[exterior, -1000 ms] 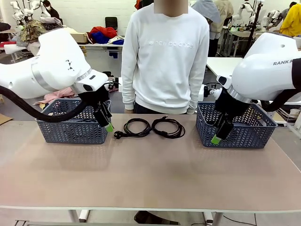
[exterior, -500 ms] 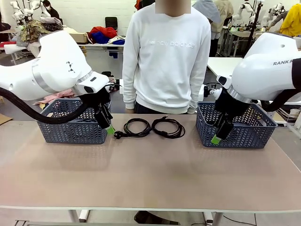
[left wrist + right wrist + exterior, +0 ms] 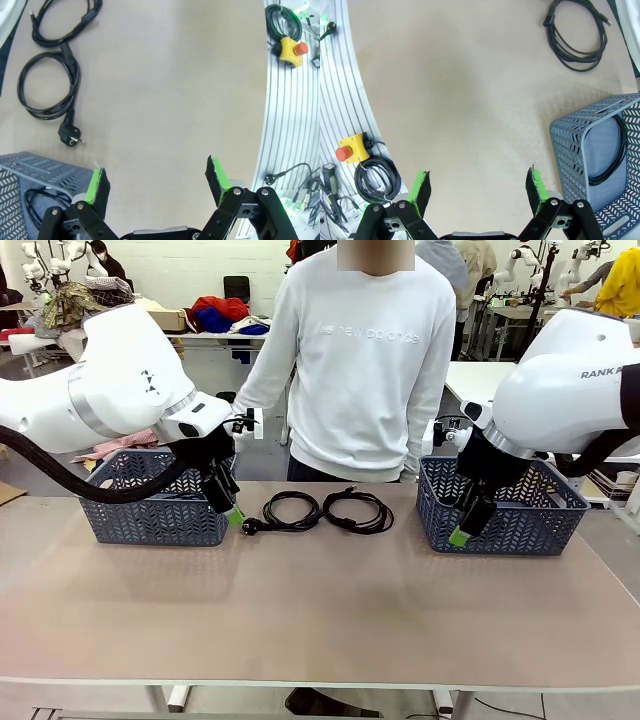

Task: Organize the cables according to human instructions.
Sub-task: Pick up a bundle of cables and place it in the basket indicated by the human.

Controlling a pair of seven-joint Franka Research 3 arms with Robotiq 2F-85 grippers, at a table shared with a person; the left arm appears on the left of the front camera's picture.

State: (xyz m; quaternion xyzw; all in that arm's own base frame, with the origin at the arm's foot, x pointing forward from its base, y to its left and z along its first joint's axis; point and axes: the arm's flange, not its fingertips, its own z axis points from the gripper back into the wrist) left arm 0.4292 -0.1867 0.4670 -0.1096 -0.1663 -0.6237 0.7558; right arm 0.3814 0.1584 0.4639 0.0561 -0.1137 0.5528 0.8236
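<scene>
Well beyond left fingers (image 3: pixel 98 184), two cables (image 3: pixel 67 133)

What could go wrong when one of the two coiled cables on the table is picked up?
The left cable and right cable lie side by side, seemingly touching, so lifting one may drag the other. The left cable's plug sticks out toward the left basket and might snag its wall.
</scene>
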